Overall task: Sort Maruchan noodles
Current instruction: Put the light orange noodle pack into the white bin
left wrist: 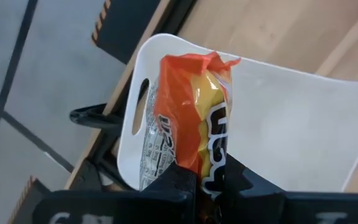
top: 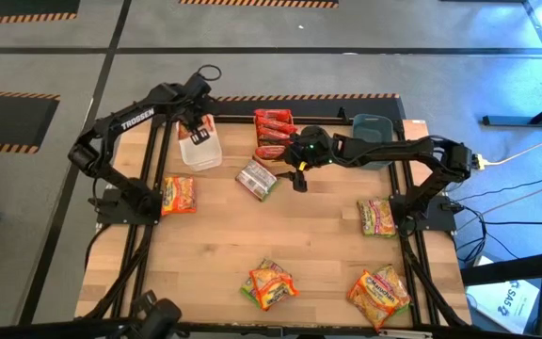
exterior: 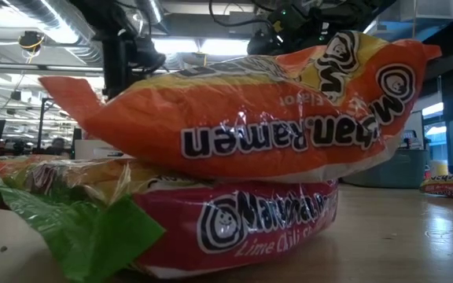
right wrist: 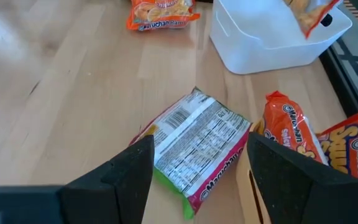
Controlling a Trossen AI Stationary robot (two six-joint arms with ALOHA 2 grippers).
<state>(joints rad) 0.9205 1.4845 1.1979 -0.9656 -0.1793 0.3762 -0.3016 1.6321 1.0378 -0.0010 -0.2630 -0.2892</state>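
My left gripper [left wrist: 207,186] is over the white bin [top: 200,151] at the table's far left and is shut on an orange-yellow noodle packet [left wrist: 194,118]. My right gripper [right wrist: 197,171] is open and hovers near the table's far middle. Just ahead of its fingers a packet [right wrist: 197,146] lies flat on the wood, silvery back up, also visible in the high view [top: 257,179]. Red packets [top: 274,132] lie in the orange bin. More packets lie flat on the table at the left [top: 179,195], right [top: 376,217], near middle [top: 269,284] and near right [top: 379,294]. My left gripper pinches the orange-yellow packet between its two fingers at one short end [left wrist: 209,168], coming from above and pointing down. The packet hangs below the fingers, its free crimped end [left wrist: 194,62] down inside the white bin. I cannot tell whether it touches the bin's floor.
The grey-blue bin [top: 373,132] stands at the far right beside the orange bin [top: 276,121]. In the low view two stacked packets, an orange one [exterior: 274,102] on a red and green one [exterior: 250,224], fill the frame. Bare wood lies across the table's middle.
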